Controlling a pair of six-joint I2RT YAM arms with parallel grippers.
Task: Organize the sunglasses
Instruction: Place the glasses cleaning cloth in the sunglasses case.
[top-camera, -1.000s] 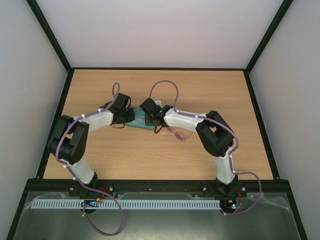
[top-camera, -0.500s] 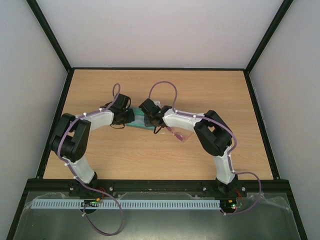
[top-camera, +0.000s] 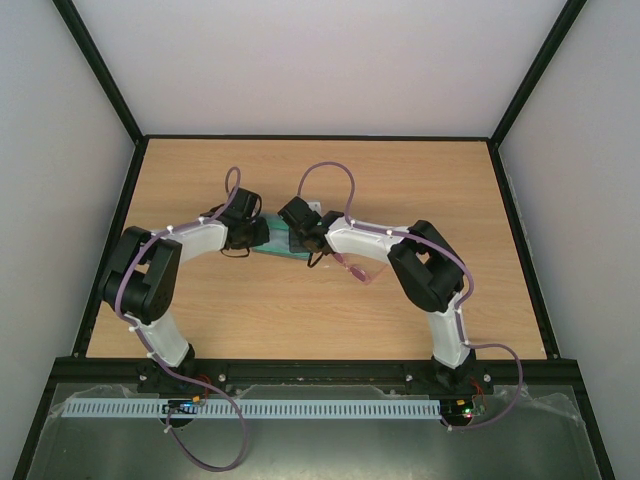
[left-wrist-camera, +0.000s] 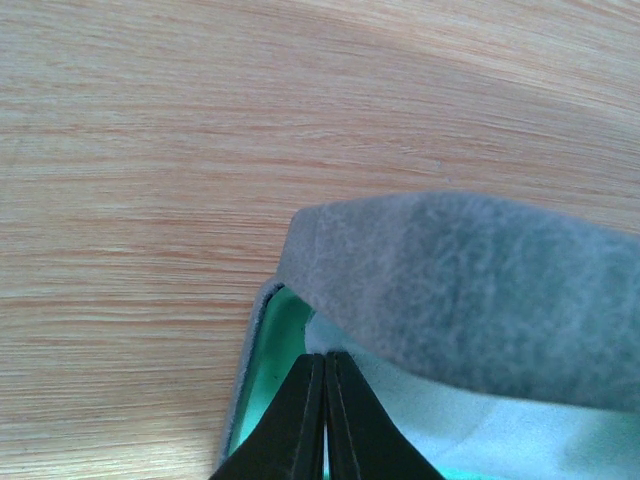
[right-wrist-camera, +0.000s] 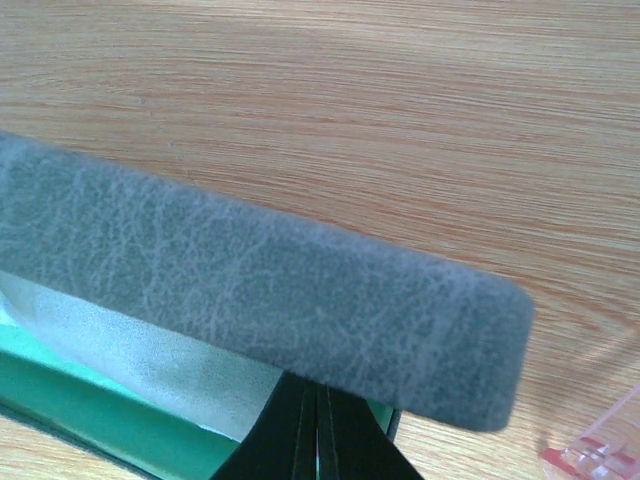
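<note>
So, both grippers at open case (right-wrist-camera: 260, 290). Left gripper (left-wrist-camera: 325, 368) fingers pressed together over teal lining, right gripper (right-wrist-camera: 316, 398) same. Sunglasses (top-camera: 357, 272) lying on table (top-camera: 450, 200), just right of case.

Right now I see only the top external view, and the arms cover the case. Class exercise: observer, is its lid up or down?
Observer: Up. The left wrist view shows the grey lid raised over a green lining.
Operator: Anything inside?
Observer: The right wrist view shows a pale layer under the lid. I cannot tell what it is, and no pink frame shows there.
Operator: And the fingers?
Observer: The left gripper and the right gripper each have their fingers pressed together, tips at the case's open edge below the lid.
</note>
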